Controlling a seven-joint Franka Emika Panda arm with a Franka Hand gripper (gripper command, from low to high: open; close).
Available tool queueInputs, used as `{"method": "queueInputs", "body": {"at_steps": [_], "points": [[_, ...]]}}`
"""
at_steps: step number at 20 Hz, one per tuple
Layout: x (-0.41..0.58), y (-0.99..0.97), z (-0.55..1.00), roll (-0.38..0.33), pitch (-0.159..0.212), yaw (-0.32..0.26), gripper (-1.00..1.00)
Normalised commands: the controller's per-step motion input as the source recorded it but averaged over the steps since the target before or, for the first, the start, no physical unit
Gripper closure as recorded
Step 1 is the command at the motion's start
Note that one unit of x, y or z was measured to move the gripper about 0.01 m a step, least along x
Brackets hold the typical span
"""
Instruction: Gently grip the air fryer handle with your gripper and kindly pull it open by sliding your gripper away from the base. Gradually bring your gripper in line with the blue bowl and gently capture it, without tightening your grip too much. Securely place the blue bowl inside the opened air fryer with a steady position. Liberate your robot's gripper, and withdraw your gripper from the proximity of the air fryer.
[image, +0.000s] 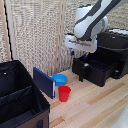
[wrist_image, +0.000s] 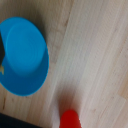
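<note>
Overhead, the white arm (image: 90, 22) reaches in from the exterior view's upper right, its end effector (image: 74, 52) hanging in the air above the desk (image: 95, 102) — white in that view, the fingers apart. Nothing shows between them. The fryer (image: 116, 47) sits at the exterior view's right, black and boxy, its drawer (image: 95, 67) already pulled out toward the middle of the desk, open at the top, inside too dark to read. The handle (image: 82, 71) juts from the drawer's front as a short dark bar. The blue bowl (image: 60, 79) rests upright on the pale wood, below and to the exterior view's left of the end effector, apart from it. A dark blue panel (image: 44, 81) stands just beside the bowl on its left; a red cup (image: 64, 93) stands near it, toward the camera. A black fabric bin (image: 20, 100) fills the lower left corner. A woven screen (image: 35, 35) backs the scene. Wrist view: looks straight down on the bowl (wrist_image: 22, 55) — round, shallow, nothing in it, lying on the wood grain (wrist_image: 95, 55). Red cup (wrist_image: 70, 120) shows only as a blurred red patch at the frame edge, apart from the bowl. A dark sliver at the bowl's side cannot be identified.
</note>
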Motion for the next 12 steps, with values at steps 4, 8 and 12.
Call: {"method": "queueInputs", "body": {"at_steps": [4, 8, 12], "points": [[0.353, 0.43, 0.0, 0.165, 0.142, 0.157, -1.0], [0.356, 0.33, -0.12, 0.117, 0.108, 0.136, -1.0], [0.281, 0.11, -0.28, -0.058, 0.091, 0.054, -1.0]]}}
